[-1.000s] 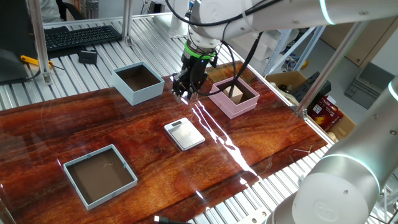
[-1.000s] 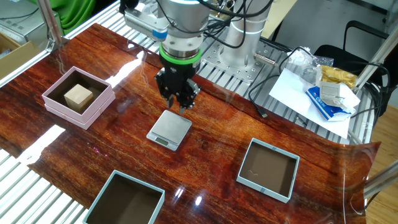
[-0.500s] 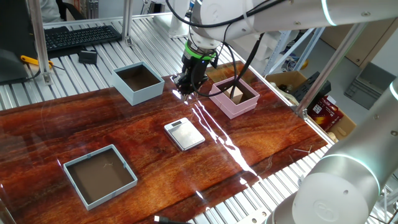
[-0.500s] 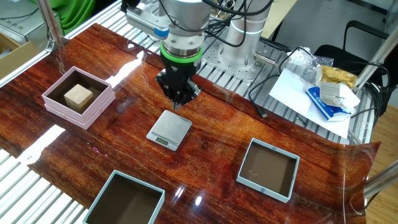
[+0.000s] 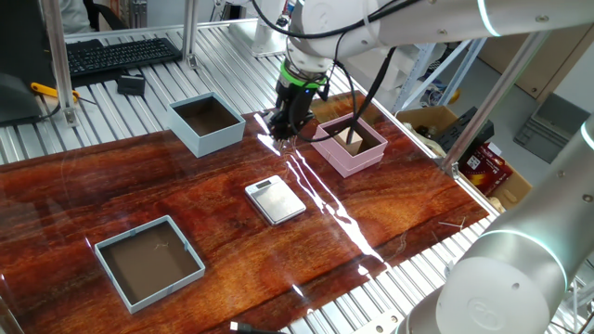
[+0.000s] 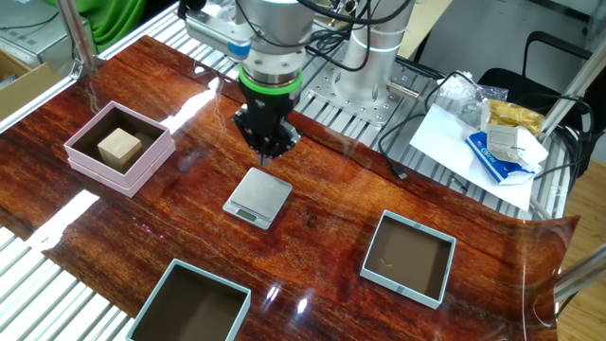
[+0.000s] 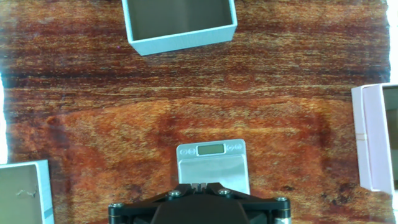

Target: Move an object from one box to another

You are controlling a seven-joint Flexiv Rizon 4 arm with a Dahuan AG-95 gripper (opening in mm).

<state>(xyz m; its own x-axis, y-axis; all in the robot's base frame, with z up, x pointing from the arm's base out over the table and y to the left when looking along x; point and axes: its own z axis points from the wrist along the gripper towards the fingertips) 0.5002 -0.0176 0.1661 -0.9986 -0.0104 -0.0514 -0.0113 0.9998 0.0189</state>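
Note:
The tan cube (image 5: pixel 354 139) sits inside the pink box (image 5: pixel 340 158); the other fixed view also shows the cube (image 6: pixel 119 147) in the pink box (image 6: pixel 142 170). The tall light blue box (image 5: pixel 206 137) stands apart, also seen in the other fixed view (image 6: pixel 161 294) and the hand view (image 7: pixel 180 38). My gripper (image 5: pixel 282 135) hangs over the table between the two boxes, just behind the silver scale. In the other fixed view the gripper (image 6: pixel 268 156) comes to a point. In the hand view the gripper (image 7: pixel 198 185) has its fingers together and holds nothing. The pink box's edge (image 7: pixel 372 140) shows at the right.
A flat silver scale (image 5: pixel 275 199) lies mid-table, directly under the hand view (image 7: pixel 211 168). A shallow grey-blue tray (image 5: pixel 125 278) sits at the front left, and also shows in the other fixed view (image 6: pixel 379 270). A keyboard (image 5: pixel 121 51) lies behind the table.
The gripper's fingers have gone from apart to together, empty. The hand has shifted slightly toward the pink box. The cube and boxes have not moved.

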